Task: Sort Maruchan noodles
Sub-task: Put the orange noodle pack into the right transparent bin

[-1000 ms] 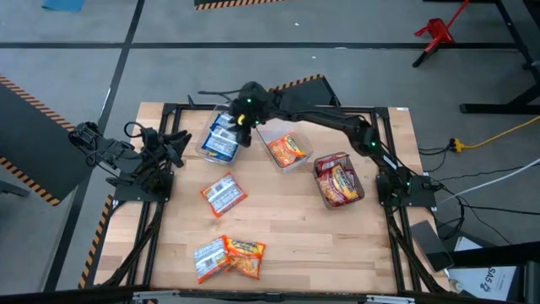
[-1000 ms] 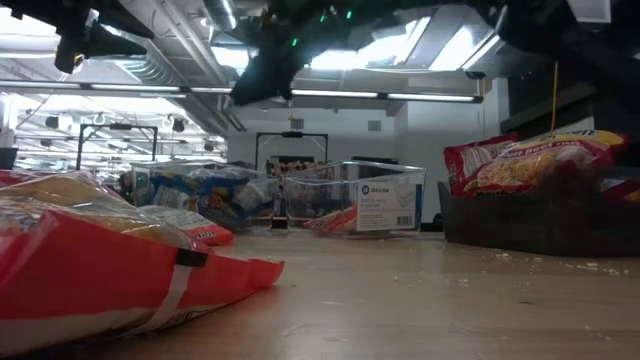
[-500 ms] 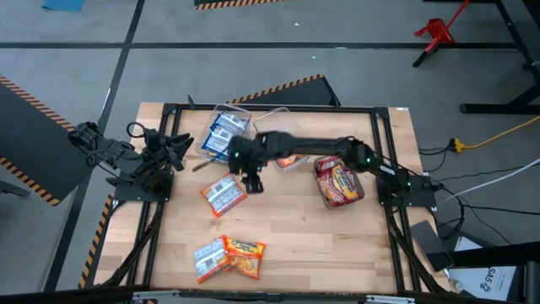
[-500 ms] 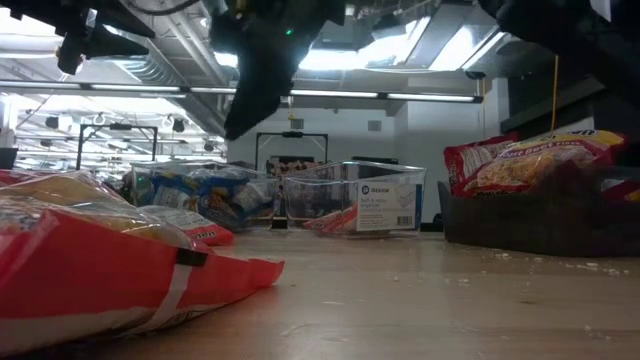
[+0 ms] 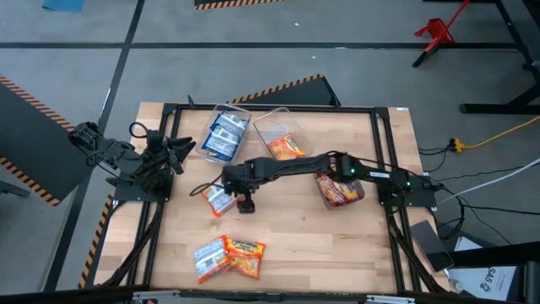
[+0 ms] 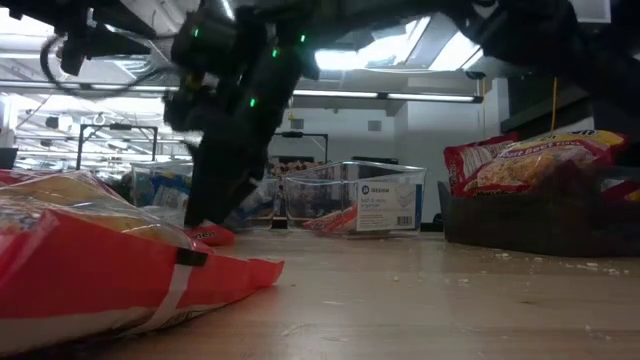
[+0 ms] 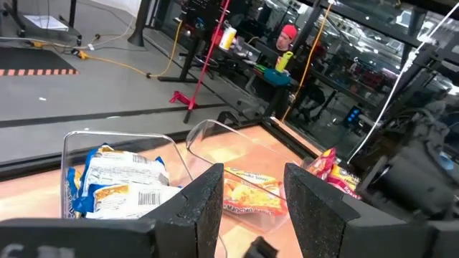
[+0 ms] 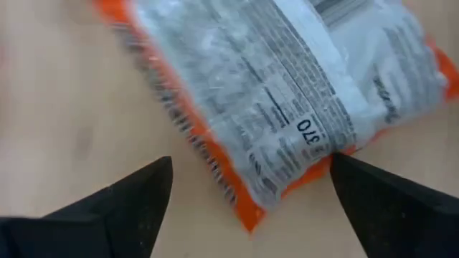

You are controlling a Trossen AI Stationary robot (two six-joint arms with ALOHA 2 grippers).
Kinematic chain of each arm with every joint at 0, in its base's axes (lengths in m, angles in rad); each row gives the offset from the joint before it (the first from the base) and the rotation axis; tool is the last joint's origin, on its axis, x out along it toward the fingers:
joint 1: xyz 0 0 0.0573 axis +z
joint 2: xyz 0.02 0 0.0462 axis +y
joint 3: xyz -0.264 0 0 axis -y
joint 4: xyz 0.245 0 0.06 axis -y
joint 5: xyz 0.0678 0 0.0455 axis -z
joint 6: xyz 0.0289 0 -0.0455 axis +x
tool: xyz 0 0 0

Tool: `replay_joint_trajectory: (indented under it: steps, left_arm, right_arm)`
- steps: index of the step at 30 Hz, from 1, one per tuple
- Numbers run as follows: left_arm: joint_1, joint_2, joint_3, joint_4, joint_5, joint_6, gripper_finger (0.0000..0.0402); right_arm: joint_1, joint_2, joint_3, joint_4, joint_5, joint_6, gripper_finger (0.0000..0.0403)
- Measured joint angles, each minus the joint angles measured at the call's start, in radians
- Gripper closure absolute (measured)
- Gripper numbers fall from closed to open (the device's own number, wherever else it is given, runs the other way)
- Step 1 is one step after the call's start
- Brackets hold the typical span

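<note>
While the orange-edged packet (image 5: 218,199) lies flat on the desk (image 5: 295,245) at about nine o'clock from the desk's middle, the right claw (image 5: 240,201) hangs just over its three o'clock edge. A second ago that claw was up at the blue-packet bin (image 5: 224,135) at the far edge; half a second ago it was midway, above the packet; now it is low beside it, and its fingers, narrower before, stand spread wide with nothing between them. The packet itself has not visibly shifted.

The right wrist view shows what the overhead cannot: the packet (image 8: 287,86) lies printed back up, silver-grey with an orange border, and the two dark fingertips (image 8: 122,201) straddle one corner without touching it. The low view shows the right arm (image 6: 235,130) dropped in front of the bins, covering the packet.

Toward six o'clock a blue-and-white packet (image 5: 209,257) and an orange-yellow packet (image 5: 244,255) lie touching. At twelve o'clock stand the blue-packet bin and a clear bin (image 5: 281,139) with one orange packet (image 5: 287,149); at three o'clock a grey bin (image 5: 339,187) holds red-brown packets (image 5: 340,181).

The left claw (image 5: 177,149) waits at the desk's nine o'clock edge, fingers parted and empty; its wrist view looks across both clear bins.
</note>
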Motion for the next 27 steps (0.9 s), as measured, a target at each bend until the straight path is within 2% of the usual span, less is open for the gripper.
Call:
replay_joint_trajectory:
  steps: [5, 8, 12, 21, 22, 27]
  left_arm:
    - [0.000, 0.000, 0.000, 0.000, 0.000, 0.000, 0.0260]
    - [0.000, 0.000, 0.000, -0.001, 0.000, 0.000, 0.0260]
    - [0.000, 0.000, 0.000, -0.004, 0.000, 0.000, 0.0260]
    - [0.000, 0.000, 0.000, -0.018, 0.000, 0.000, 0.0260]
    - [0.000, 0.000, 0.000, -0.021, -0.001, 0.000, 0.0260]
    - [0.000, 0.000, 0.000, -0.023, 0.005, 0.000, 0.0260]
  right_arm:
    - [-0.007, 0.034, 0.003, 0.010, 0.060, 0.046, 0.0055]
    - [-0.005, 0.039, 0.006, 0.012, 0.094, 0.078, 0.0082]
    - [0.000, 0.041, 0.005, 0.020, 0.115, 0.092, 0.0156]
    - [-0.005, 0.040, 0.004, 0.018, 0.071, 0.127, 0.0377]
    - [-0.005, 0.038, 0.003, 0.017, 0.061, 0.128, 0.0388]
    - [-0.003, 0.004, -0.004, -0.039, -0.027, 0.145, 0.0397]
